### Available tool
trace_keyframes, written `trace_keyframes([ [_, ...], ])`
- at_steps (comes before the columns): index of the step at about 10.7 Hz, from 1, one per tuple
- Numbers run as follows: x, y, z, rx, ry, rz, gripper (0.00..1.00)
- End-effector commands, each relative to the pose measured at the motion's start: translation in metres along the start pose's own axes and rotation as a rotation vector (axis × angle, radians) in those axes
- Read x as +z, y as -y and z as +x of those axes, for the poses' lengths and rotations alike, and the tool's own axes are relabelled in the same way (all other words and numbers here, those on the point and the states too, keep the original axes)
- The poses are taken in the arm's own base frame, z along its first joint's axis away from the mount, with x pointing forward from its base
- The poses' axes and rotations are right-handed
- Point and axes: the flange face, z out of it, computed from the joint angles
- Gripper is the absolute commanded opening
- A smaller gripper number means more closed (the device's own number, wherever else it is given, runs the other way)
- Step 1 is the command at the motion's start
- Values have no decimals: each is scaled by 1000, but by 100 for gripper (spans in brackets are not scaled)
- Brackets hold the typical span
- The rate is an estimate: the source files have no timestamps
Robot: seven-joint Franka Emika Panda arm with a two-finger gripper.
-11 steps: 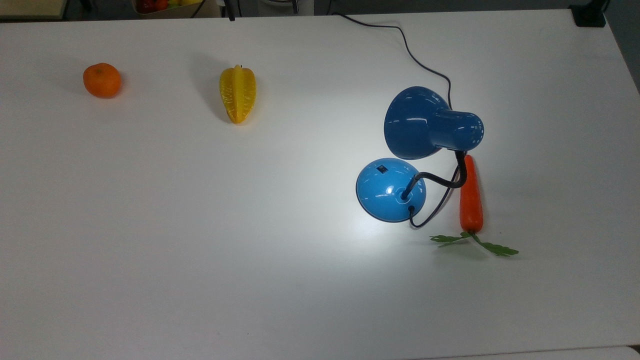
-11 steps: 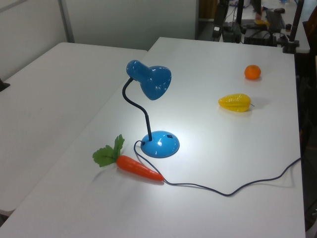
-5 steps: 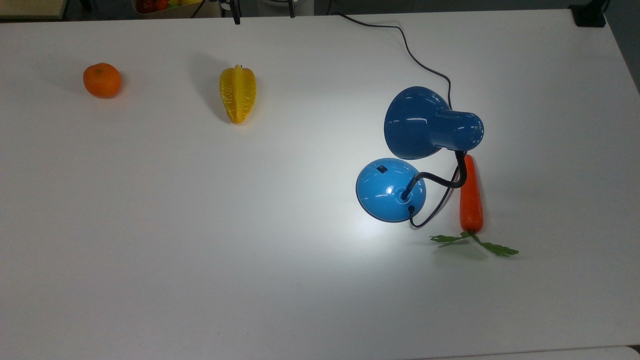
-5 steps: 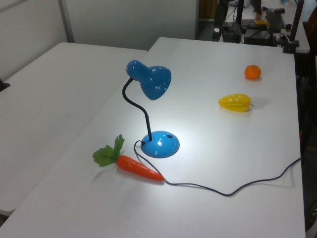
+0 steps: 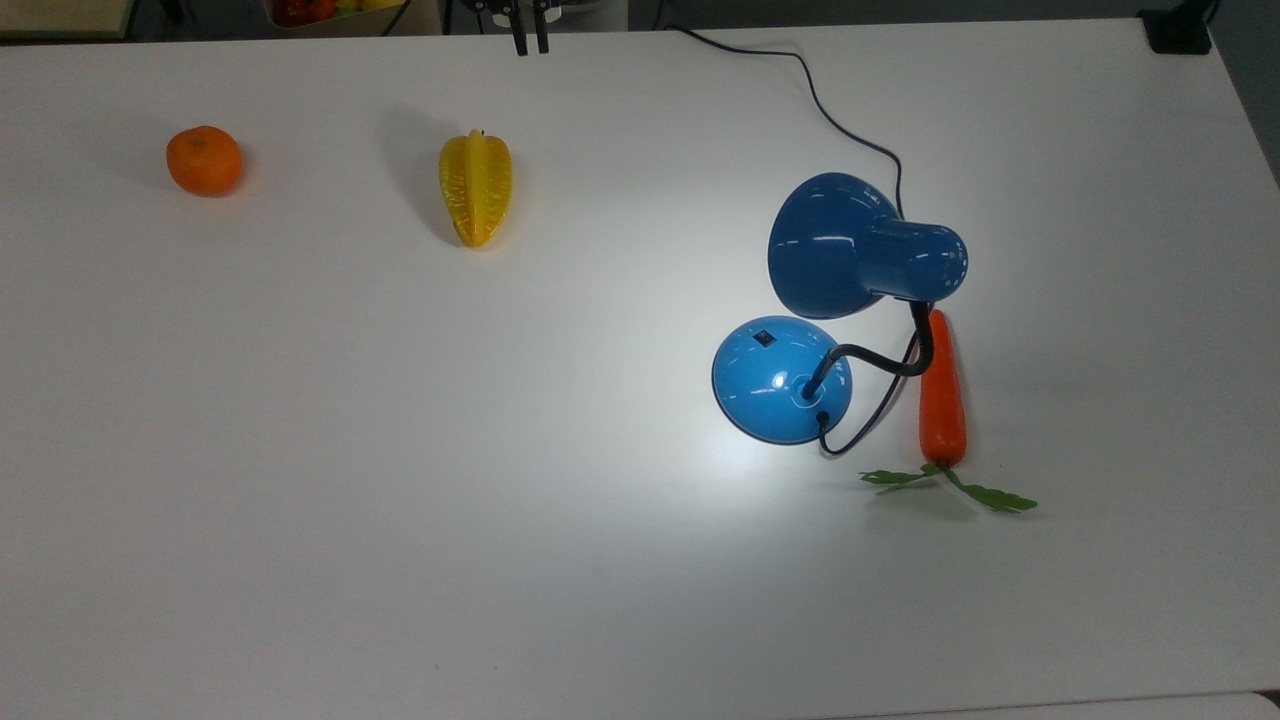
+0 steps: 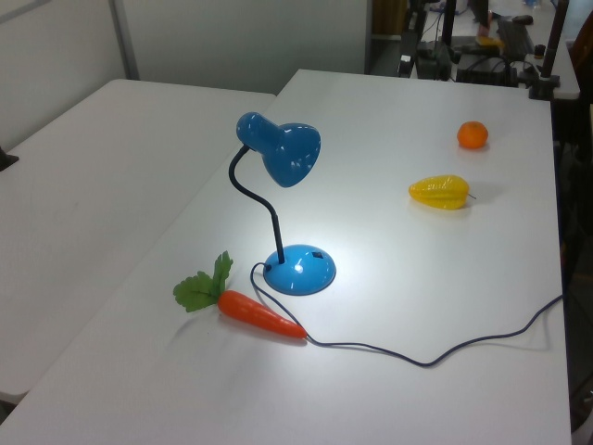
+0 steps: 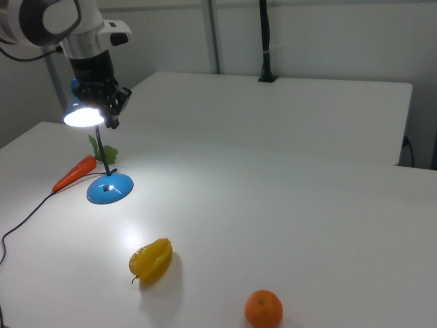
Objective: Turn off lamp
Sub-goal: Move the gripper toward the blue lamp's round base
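Your gripper (image 5: 529, 42), fingers nearly together and empty, hangs at the top view's upper edge, well apart from the lit lamp (image 5: 782, 380).

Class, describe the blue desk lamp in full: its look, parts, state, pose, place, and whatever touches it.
The lamp is glossy blue, seemingly painted metal. Its darker cone shade tips downward on a curved black neck above a lighter round domed base carrying a small dark switch. It is on, casting a bright pool on the white table. Its black cord trails across the table. A carrot lies beside the base, apart from it.
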Motion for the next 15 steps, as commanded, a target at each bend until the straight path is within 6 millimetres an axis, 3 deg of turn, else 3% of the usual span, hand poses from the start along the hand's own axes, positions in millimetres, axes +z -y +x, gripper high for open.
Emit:
trace_keyframes([
  [1,5,8,2,-23,-24,16,0],
  [4,14,14,5,-37,-9,14,0],
  [8,57,48,18,-114,-28,17,0],
  [14,122,68,26,-437,40,30,0],
  [15,136,80,28,-463,23,30,0],
])
